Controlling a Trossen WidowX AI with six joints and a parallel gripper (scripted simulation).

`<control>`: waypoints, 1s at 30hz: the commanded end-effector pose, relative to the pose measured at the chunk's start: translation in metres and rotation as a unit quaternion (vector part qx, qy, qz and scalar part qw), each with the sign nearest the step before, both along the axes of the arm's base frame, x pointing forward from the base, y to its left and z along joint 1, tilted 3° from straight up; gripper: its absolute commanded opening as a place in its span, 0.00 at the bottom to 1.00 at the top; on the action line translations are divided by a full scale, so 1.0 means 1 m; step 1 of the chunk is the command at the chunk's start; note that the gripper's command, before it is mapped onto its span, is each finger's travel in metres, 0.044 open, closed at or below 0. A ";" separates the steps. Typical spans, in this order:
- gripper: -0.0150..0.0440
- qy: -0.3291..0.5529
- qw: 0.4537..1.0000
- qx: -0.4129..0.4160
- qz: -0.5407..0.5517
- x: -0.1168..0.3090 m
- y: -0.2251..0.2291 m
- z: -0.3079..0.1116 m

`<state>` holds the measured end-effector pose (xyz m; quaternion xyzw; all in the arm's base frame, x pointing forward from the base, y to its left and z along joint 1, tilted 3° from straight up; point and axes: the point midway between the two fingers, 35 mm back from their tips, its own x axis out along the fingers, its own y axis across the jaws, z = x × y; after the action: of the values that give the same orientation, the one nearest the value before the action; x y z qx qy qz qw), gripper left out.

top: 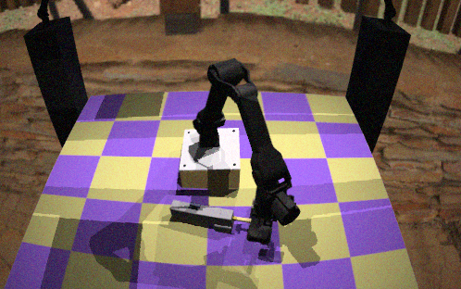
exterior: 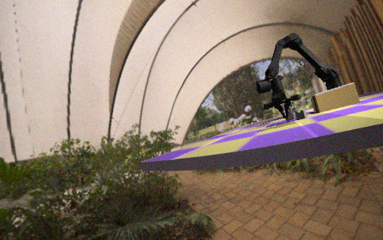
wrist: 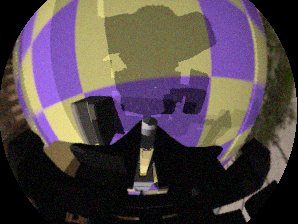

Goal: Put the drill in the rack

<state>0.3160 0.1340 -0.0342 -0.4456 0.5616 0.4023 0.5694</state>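
Observation:
A grey housing (top: 201,216) lies on the checkered table with a small dark part, which may be the key, on its top (top: 194,207). The drill's brass shaft (top: 242,219) (wrist: 145,161) spans from the housing's right end to my gripper; its inner end is not visible. My gripper (top: 260,232) (wrist: 146,123) is shut on the drill, low over the table, with the drill's grey and dark end between the fingertips in the wrist view. A dark block (wrist: 95,120), possibly the rack, stands beside the fingers; the arm hides it in the top view.
The arm's white-topped base box (top: 227,155) (exterior: 336,98) stands behind the housing. Two black pillars (top: 56,74) (top: 380,74) stand at the back corners of the checkered table (top: 370,232) (exterior: 269,142). Shadows of the arm fall across the table.

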 end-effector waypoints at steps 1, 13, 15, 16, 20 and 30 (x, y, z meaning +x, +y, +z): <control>0.25 0.000 1.000 0.001 -0.001 0.003 0.007 0.000; 0.25 0.000 1.000 0.001 -0.001 0.007 0.023 0.000; 0.25 0.000 1.000 0.001 -0.001 0.008 0.026 0.001; 0.25 0.000 1.000 0.002 -0.001 0.008 0.027 0.001; 0.25 0.000 1.000 0.002 -0.001 0.010 0.033 0.001; 0.25 0.000 1.000 0.002 -0.001 0.009 0.034 0.005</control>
<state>0.3250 0.1682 -0.0318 -0.4454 0.5616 0.4033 0.5688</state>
